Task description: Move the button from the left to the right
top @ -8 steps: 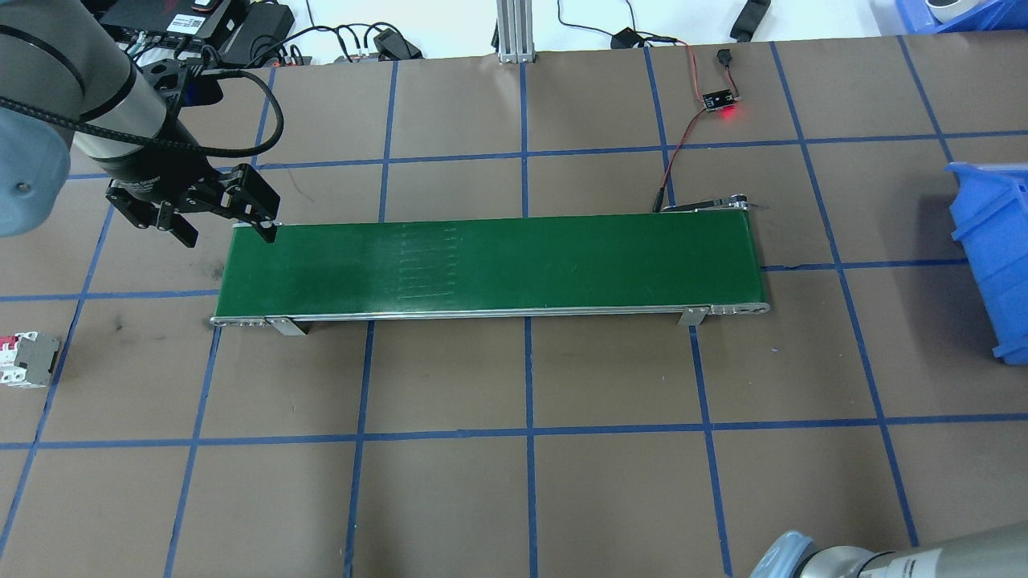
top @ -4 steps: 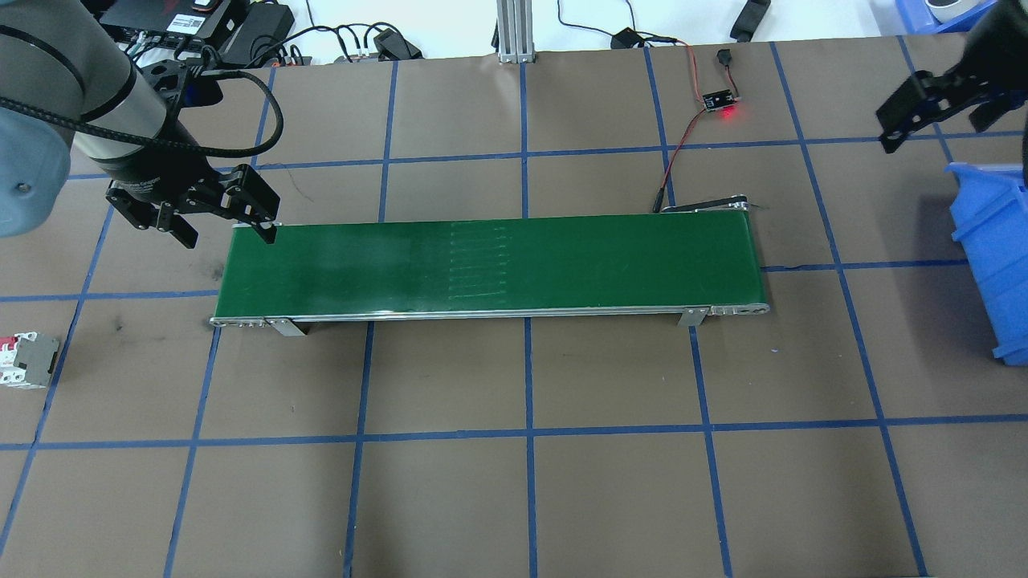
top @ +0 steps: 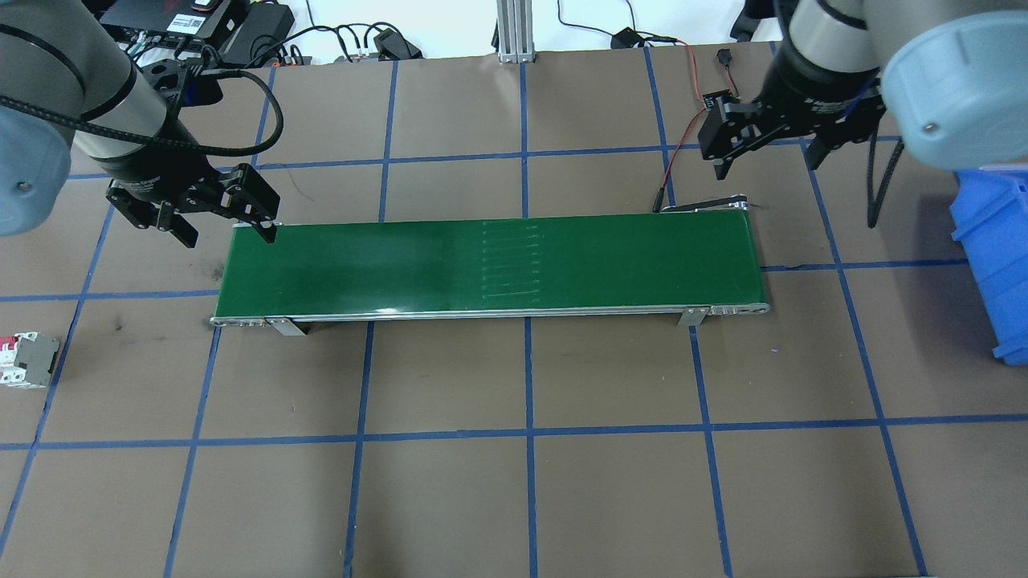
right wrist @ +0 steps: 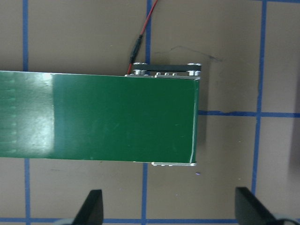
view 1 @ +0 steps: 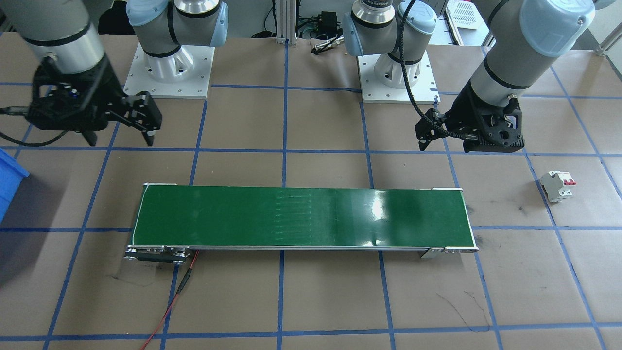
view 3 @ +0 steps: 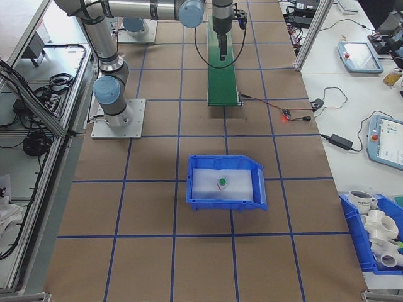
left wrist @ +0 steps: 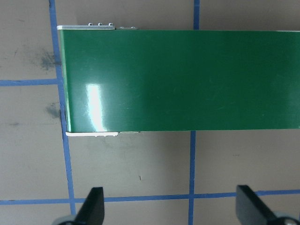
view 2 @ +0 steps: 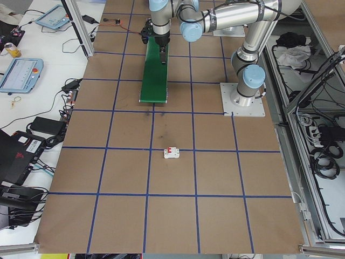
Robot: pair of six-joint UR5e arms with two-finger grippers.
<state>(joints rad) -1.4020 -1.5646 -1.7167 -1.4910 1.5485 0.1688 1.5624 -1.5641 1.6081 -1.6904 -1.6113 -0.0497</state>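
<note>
While the button (view 3: 222,182) is showing only as a tiny green dot inside the blue bin (view 3: 195,196), both the left gripper (top: 227,210) and right gripper (top: 767,144) are hanging with fingers spread, empty, over opposite conveyor (top: 490,265) ends.

Dark green conveyor belt (top: 490,261), brown table (top: 530,498) – blue tape grid, blue bin (view 3: 227,182), green-capped button (view 3: 222,182)

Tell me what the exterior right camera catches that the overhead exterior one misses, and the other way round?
Only the exterior right view looks into the blue bin, where the green-capped button sits. Only the overhead exterior view shows the circuit breaker with red toggles at the picture's edge, and both pincers clearly: left pincer and right pincer, each open and empty. Both views share the green conveyor belt and the brown table with blue tape lines.
</note>
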